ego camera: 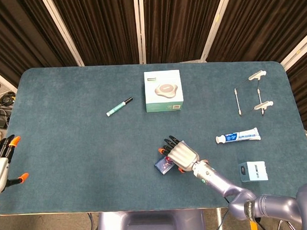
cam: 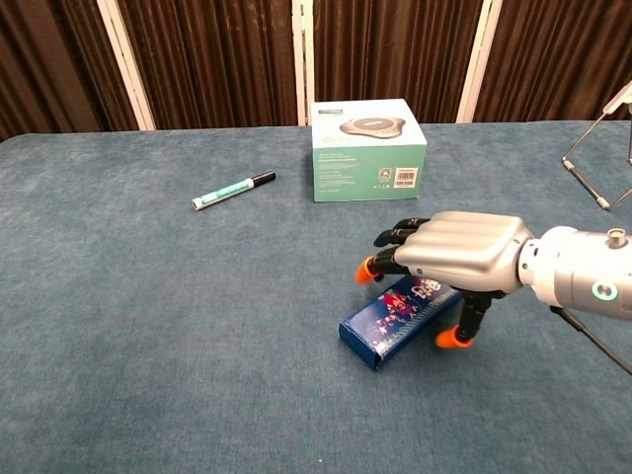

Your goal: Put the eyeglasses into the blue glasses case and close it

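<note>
Your right hand (cam: 462,255) hovers palm-down over the far end of the blue glasses case (cam: 395,316), fingers spread, thumb beside its edge, gripping nothing yet. The case lies shut on the worktop (cam: 148,326). The eyeglasses (ego camera: 252,93) sit well apart, untouched. Your left hand (ego camera: 1,163) waits, fingers spread. Everything remains: opening, loading, closing.

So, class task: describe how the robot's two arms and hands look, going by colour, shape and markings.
The right robot hand has a silver-grey metallic shell, black fingers and orange fingertips, on a rounded silver arm bearing a small teal ring mark. The left robot hand, at the frame edge, shows the same black fingers with orange tips.
</note>
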Motion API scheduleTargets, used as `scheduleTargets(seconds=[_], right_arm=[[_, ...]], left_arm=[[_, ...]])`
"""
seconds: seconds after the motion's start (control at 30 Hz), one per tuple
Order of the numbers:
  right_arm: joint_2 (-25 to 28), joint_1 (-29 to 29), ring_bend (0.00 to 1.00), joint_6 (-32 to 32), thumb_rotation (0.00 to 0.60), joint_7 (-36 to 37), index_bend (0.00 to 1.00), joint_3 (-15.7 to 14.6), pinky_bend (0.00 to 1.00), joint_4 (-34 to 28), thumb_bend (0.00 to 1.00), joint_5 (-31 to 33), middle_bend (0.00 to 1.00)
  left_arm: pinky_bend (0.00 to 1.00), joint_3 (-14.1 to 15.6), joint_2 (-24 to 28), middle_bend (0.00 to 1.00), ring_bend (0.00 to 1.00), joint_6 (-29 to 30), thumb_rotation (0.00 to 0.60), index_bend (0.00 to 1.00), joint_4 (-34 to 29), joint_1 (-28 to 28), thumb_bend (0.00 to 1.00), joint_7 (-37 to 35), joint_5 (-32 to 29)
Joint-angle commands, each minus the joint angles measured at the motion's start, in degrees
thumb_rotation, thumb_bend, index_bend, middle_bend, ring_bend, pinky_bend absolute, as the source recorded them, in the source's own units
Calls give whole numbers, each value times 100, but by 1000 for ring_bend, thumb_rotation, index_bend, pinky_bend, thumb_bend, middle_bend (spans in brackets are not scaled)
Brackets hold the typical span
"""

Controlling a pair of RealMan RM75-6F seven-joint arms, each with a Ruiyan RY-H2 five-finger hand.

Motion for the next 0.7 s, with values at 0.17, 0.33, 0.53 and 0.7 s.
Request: scheduleTargets(seconds=[0.17, 0.33, 0.53, 0.7], right_arm=[[-78, -19, 199, 107, 600, 221, 462, -57, 0, 134, 256, -178, 410], [-27, -27, 138, 67, 600, 326, 310, -109, 0, 123, 234, -192, 261], [227, -111, 0, 222, 600, 92, 0, -108, 0, -235, 138, -98, 0], [774, -404, 0, 799, 600, -50, 0, -153, 0, -902, 134, -223, 0]], left_arm=[[0, 1, -6, 0, 0, 5, 600, 0, 1, -3, 0, 14, 4], [0, 0, -7, 0, 0, 10, 600, 0, -3, 0, 0, 22, -4], [0, 11, 13, 0, 0, 33, 600, 0, -34, 10, 0, -1, 33], [0, 23, 76, 0, 0, 153, 600, 0, -68, 64, 0, -129, 134]])
